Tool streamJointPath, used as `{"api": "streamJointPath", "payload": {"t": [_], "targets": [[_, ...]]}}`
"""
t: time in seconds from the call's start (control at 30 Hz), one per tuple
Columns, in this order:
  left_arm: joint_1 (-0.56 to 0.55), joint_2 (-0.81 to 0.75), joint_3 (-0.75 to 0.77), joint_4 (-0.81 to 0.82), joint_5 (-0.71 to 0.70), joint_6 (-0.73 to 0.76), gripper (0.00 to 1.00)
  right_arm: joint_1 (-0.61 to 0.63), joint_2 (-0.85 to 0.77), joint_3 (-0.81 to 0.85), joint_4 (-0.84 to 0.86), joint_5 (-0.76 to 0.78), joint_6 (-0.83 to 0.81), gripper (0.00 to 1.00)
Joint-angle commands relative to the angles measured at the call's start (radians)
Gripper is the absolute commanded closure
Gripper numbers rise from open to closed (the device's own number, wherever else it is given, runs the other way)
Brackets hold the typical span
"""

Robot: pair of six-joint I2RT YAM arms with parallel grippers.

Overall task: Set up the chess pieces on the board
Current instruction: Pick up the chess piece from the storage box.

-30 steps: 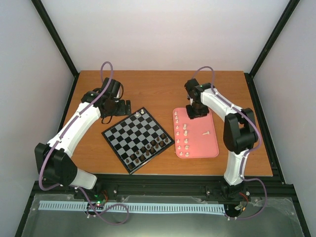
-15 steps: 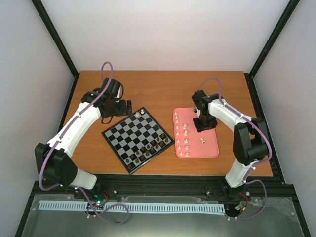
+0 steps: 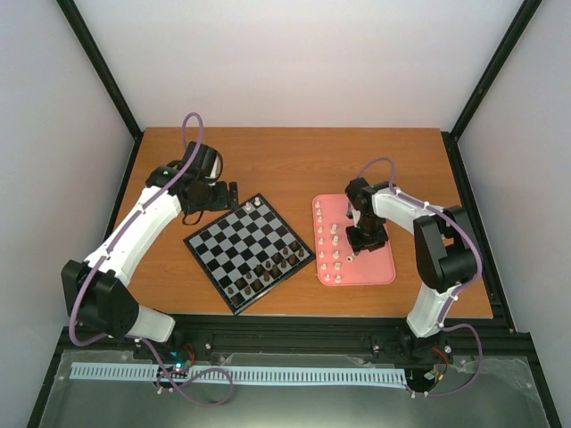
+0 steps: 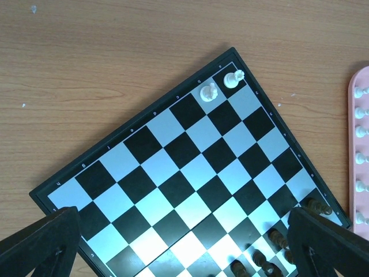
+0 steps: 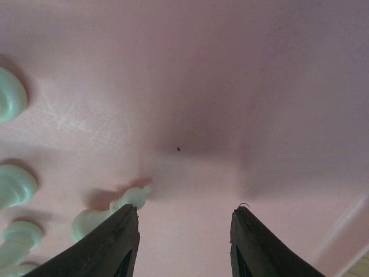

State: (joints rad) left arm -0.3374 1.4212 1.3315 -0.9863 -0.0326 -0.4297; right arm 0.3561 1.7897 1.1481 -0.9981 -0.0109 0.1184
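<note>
handling tiny cream-white chess pieces (image 3: 322, 230): probably light, rigid and slick, prone to tipping or squirting out of a pinch, so best taken squarely across the waist. mostly standing in a column on the left side of the pink tray (image 5: 242, 86), just right of the board (image 4: 173, 153); two placed pieces (image 4: 207, 91) already at its far corner, opposite the dark brown pieces (image 4: 317, 206). right hand (image 5: 184, 210) low over the tray, partly open, gripping nothing, with a toppled piece (image 5: 109, 212) lying just beside one finger (not between the two). left hand (image 4: 183, 219) spread wide and empty above the board. compared with a second ago: right hand come down from the tray's far end to its middle, now beside the toppled piece in the top view; left arm unmoved.
</note>
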Motion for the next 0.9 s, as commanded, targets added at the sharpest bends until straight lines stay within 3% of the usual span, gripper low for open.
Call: {"api": "streamJointPath", "payload": {"t": [0.0,0.33,0.87], "targets": [[0.005,-0.008,-0.002,0.019,0.021,-0.003,0.0,0.012,0.014,-0.013,0.049,-0.015,0.06,0.55],[0.005,0.03,0.025,0.025,0.034,0.009,0.0,0.013,-0.043,0.001,0.03,0.021,0.137,0.56],[0.005,0.036,0.052,0.015,0.073,0.051,0.0,0.015,-0.117,-0.029,0.044,-0.098,0.58,0.59]]}}
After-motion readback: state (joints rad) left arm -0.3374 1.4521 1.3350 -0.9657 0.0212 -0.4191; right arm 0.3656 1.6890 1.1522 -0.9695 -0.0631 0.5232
